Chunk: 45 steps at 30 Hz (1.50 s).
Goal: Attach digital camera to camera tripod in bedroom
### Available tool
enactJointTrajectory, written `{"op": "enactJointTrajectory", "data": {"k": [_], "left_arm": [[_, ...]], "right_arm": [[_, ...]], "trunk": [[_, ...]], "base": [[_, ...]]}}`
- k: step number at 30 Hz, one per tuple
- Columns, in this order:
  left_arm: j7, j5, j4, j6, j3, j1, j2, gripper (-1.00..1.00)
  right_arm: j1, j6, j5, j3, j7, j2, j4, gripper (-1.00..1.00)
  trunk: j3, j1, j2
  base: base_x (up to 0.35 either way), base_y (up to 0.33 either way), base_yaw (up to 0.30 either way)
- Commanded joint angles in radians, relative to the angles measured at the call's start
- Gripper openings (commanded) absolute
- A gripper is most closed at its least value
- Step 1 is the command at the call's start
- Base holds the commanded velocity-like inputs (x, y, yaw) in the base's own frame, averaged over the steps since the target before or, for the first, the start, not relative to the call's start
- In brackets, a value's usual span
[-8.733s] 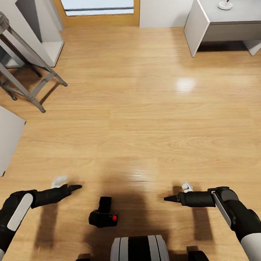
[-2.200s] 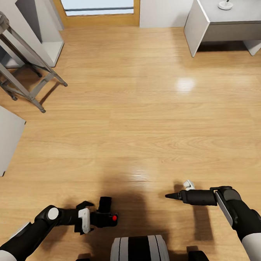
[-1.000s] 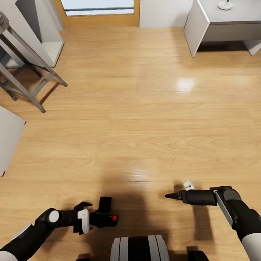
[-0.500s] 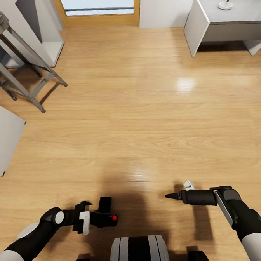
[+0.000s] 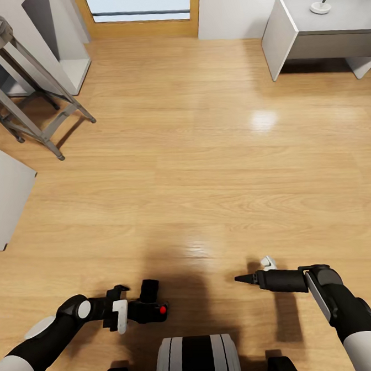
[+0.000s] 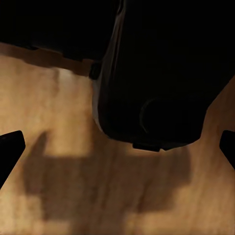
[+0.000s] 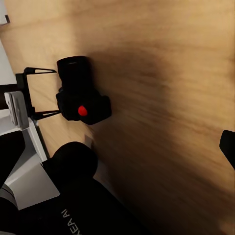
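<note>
A: Delta? The left gripper (image 5: 128,313) came across from 9 o'clock and has stayed right at the digital camera (image 5: 148,307) over the last second.

B: So it's lined up to grasp, not gripping yet. Jaws are spread wide; in the left wrist view the camera body (image 6: 161,73) sits between the fingertips (image 6: 11,142), neither pad touching.

A: Camera location?

B: On the floor (image 5: 206,167), 6 o'clock, just ahead of the base.

A: Right gripper (image 5: 244,280)?

B: Parked at 4 o'clock, holding nothing; its opening I can't tell.

Floor (image 5: 205,151): glossy light wood planks. Digital camera (image 5: 148,308): matt black plastic. Side table (image 5: 318,32): smooth matt grey.
</note>
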Motion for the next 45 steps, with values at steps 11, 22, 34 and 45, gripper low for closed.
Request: {"op": "enactJointTrajectory", "data": {"k": [11, 22, 34, 45], "left_arm": [[0.027, -0.011, 0.049, -0.006, 0.007, -0.001, -0.012, 1.0], [0.071, -0.013, 0.12, -0.015, 0.002, -0.001, -0.059, 1.0], [0.072, -0.012, 0.124, -0.015, 0.002, -0.001, -0.064, 1.0], [0.073, -0.014, 0.123, -0.015, 0.001, -0.001, -0.071, 1.0]], "right_arm": [[0.0, 0.008, -0.003, -0.001, 0.001, 0.0, 0.0, 1.0], [0.0, 0.008, -0.003, -0.001, 0.002, -0.001, 0.0, 1.0], [0.0, 0.008, -0.003, -0.001, 0.003, -0.001, 0.0, 1.0], [0.0, 0.008, -0.003, -0.001, 0.004, -0.001, 0.0, 1.0]], "trunk": [[-0.001, 0.0, 0.0], [-0.001, 0.0, 0.0], [-0.001, 0.0, 0.0], [-0.001, 0.0, 0.0]], "base": [[0.0, 0.0, 0.0], [0.0, 0.0, 0.0], [0.0, 0.0, 0.0], [0.0, 0.0, 0.0]]}}
